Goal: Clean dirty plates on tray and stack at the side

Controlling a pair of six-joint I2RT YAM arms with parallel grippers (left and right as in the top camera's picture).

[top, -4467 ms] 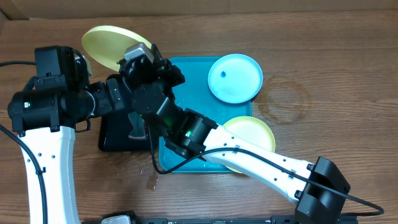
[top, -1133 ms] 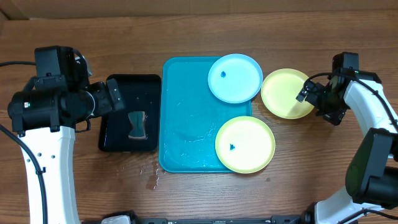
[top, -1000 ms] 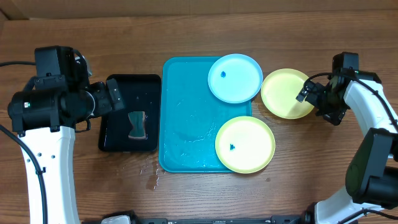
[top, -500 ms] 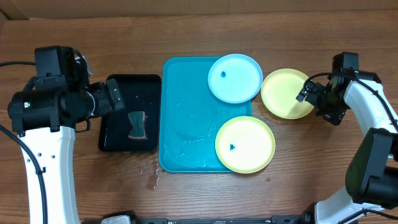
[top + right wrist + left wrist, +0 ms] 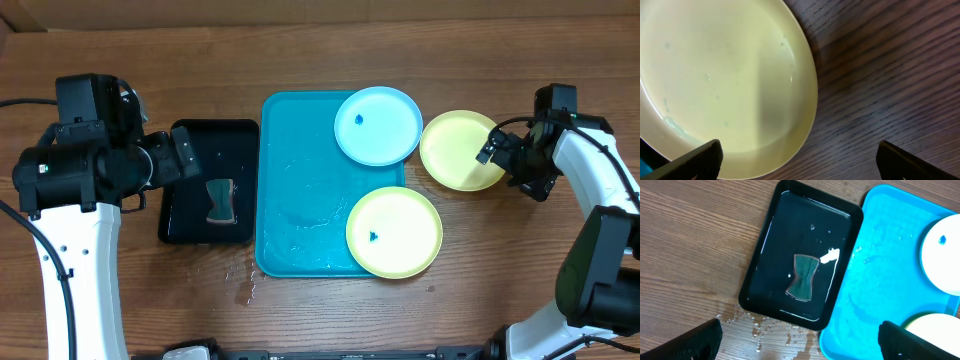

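Observation:
The turquoise tray [image 5: 300, 190] lies mid-table, wet. A light blue plate [image 5: 378, 125] with a blue speck rests on its far right corner. On the tray's near right corner, overhanging the rim, sits a yellow-green plate [image 5: 394, 232], also with a blue speck. Another yellow-green plate [image 5: 460, 150] lies on the table right of the tray. My right gripper [image 5: 500, 155] hovers open over that plate's right rim [image 5: 805, 100], fingers wide apart around nothing [image 5: 799, 160]. My left gripper [image 5: 183, 155] is open and empty above the black tray [image 5: 800, 342].
A black tray [image 5: 208, 180] left of the turquoise tray holds water and a dark sponge [image 5: 802, 276]. Water drops [image 5: 243, 285] spot the wood near the trays' front corners. Bare wooden table lies right of the plates.
About four seconds ago the right arm reached across the tray with a yellow-green plate at the far left; that plate now lies right of the tray. Nothing has moved in the last second.

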